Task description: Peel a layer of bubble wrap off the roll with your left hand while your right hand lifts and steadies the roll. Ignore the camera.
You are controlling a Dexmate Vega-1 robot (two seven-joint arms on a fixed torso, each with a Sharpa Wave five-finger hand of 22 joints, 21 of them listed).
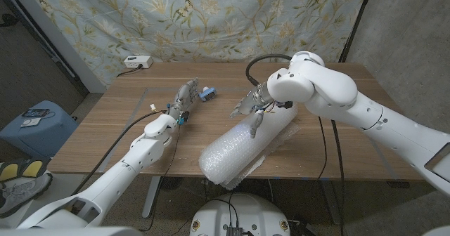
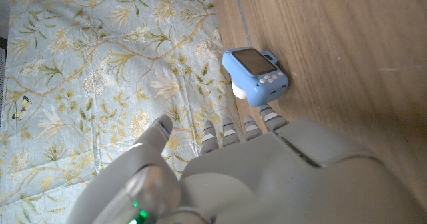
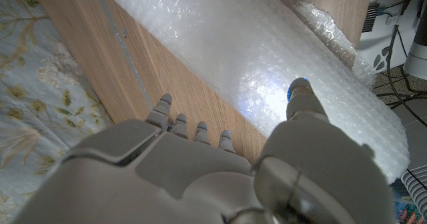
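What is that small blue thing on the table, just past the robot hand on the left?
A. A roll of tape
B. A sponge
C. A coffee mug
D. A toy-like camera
D: the left wrist view shows a small blue camera with a screen and buttons, lying on the wooden table just beyond the left robot hand.
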